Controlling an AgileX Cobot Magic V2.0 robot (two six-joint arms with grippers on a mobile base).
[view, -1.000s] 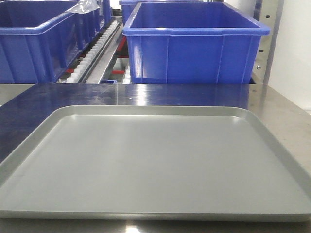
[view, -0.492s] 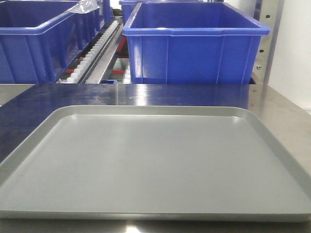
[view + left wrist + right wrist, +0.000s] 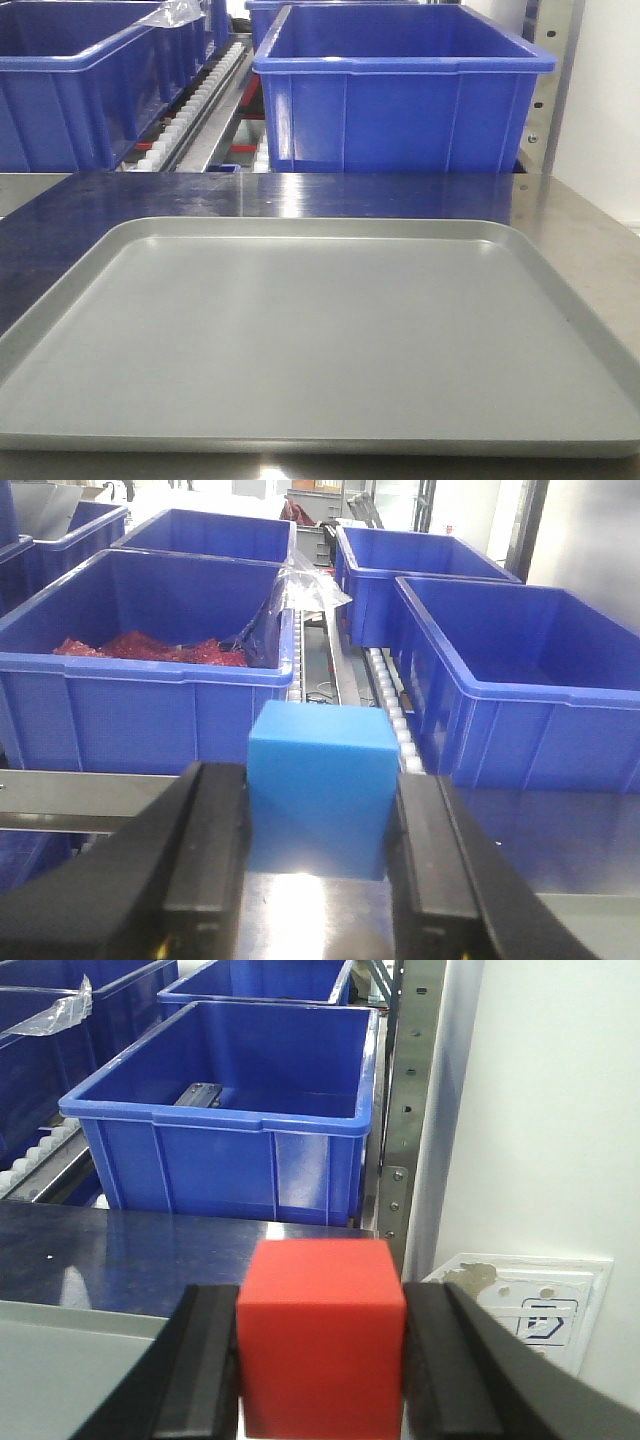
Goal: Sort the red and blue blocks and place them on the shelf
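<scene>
Left gripper (image 3: 320, 818) pinches blue block (image 3: 322, 780); right gripper (image 3: 322, 1365) pinches red block (image 3: 322, 1325). Each sits square between the jaws, facing the shelf (image 3: 405, 1080), presumably for placing.

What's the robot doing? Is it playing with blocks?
Sort of! The robot has one block in each hand. Its left gripper is pinching the blue block, and its right gripper is pinching the red block. Both are held up facing the shelf, where big blue bins sit. The grey tray on the table has no blocks on it. Neither block has been put on the shelf yet.
</scene>
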